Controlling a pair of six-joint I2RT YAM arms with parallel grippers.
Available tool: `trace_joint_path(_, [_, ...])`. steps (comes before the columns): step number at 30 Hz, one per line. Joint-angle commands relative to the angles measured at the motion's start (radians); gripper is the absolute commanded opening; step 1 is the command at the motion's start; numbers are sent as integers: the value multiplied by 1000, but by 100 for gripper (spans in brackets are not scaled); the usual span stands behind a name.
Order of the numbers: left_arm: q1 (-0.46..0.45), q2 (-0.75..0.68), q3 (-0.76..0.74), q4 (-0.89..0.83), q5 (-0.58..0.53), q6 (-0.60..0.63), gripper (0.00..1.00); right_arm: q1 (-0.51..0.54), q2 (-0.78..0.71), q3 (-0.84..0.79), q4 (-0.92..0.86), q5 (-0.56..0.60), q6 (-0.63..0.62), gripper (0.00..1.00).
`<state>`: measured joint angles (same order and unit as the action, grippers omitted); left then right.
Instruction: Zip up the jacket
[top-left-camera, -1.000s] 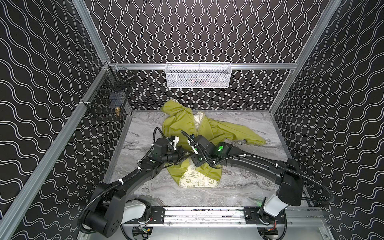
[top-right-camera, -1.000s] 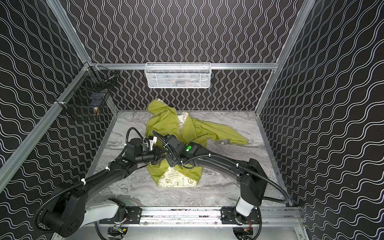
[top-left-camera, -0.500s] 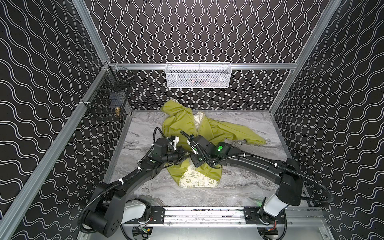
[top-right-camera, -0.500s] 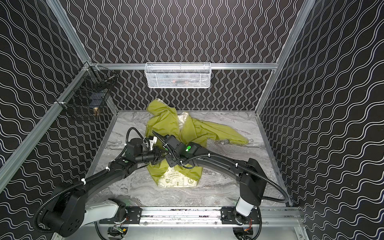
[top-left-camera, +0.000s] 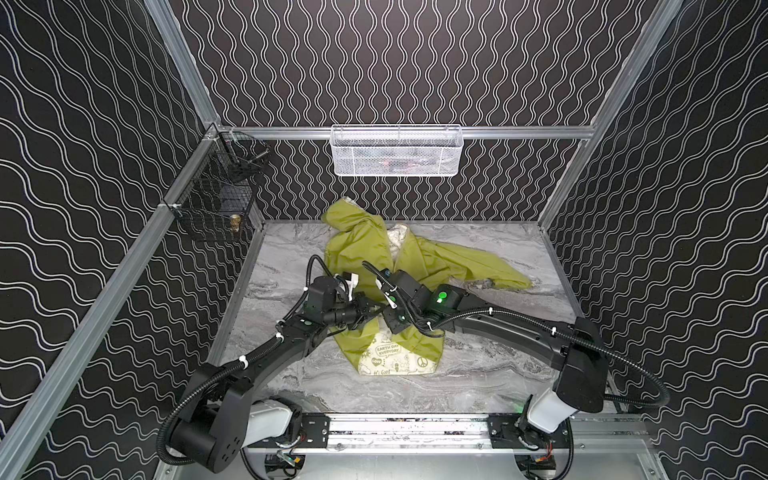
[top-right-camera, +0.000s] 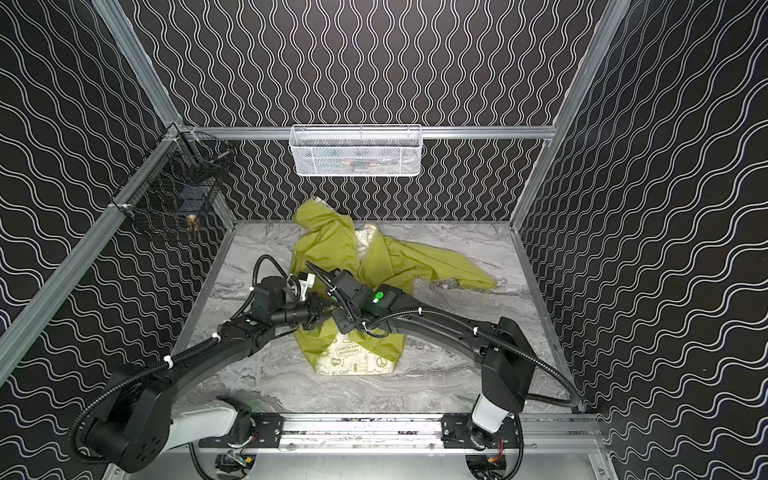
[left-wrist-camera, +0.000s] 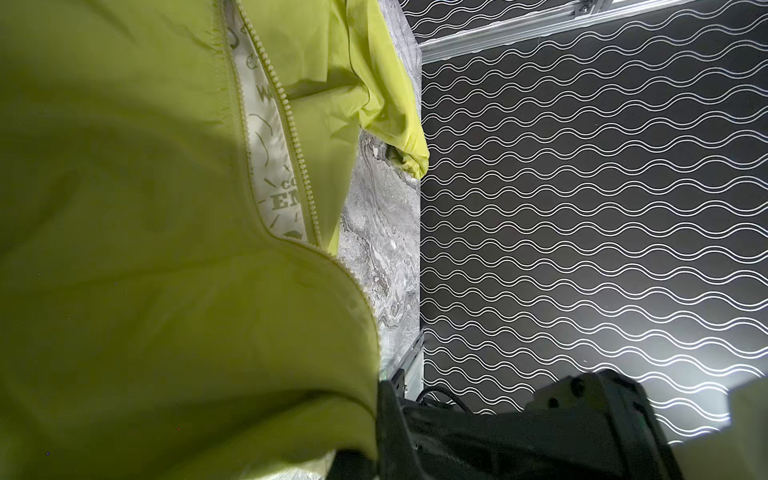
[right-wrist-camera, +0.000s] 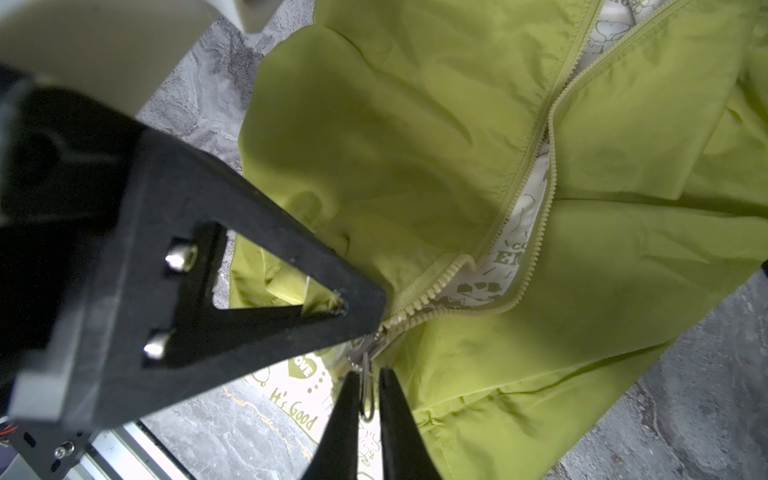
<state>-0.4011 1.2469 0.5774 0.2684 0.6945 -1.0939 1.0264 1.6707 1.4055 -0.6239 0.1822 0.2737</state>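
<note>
On the grey marbled tabletop (top-left-camera: 478, 374), the left gripper (right-wrist-camera: 349, 309) pinched the thin lime-green hooded jacket (right-wrist-camera: 415, 124); the right gripper (right-wrist-camera: 366, 388) nearly met around its silver zipper pull (right-wrist-camera: 365, 374), grip unclear.

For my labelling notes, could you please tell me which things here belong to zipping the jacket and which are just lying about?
Job: jacket, zipper pull, left pincer, right pincer.
Lying about: white mesh basket, black wire basket.

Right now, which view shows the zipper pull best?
Right wrist: the zipper pull hangs sharp between the fingertips of the right gripper. Both top views: arms hide it. Left wrist: only open zipper teeth, no pull.
</note>
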Motion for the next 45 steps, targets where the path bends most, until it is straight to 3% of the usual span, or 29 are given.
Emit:
trace_joint_path(1, [1,-3,7,25,17,7,0,2,-4,-2,19,10,0,12])
trace_joint_path(6, [1,-4,9,23,19,8,0,0,-6,-9,24,8,-2,11])
trace_joint_path(10, [1,-4,10,25,21,8,0,0,-4,-17,29,0,-1,19])
trace_joint_path(14, [2,-7,10,26,23,8,0,-3,-1,-19,31,-1,-1,20])
trace_joint_path(28, [1,-7,12,25,30,11,0,-11,-11,-30,39,0,1,3])
trace_joint_path(35, [2,-4,10,17,31,17,0,-15,-16,-27,44,-10,-5,0])
trace_joint_path(39, [1,-15,3,22,26,20,19,-17,-14,-20,45,-16,-10,0])
trace_joint_path(45, [1,-77,-2,-51,-3,70,34,-23,-9,-17,52,-42,-11,0])
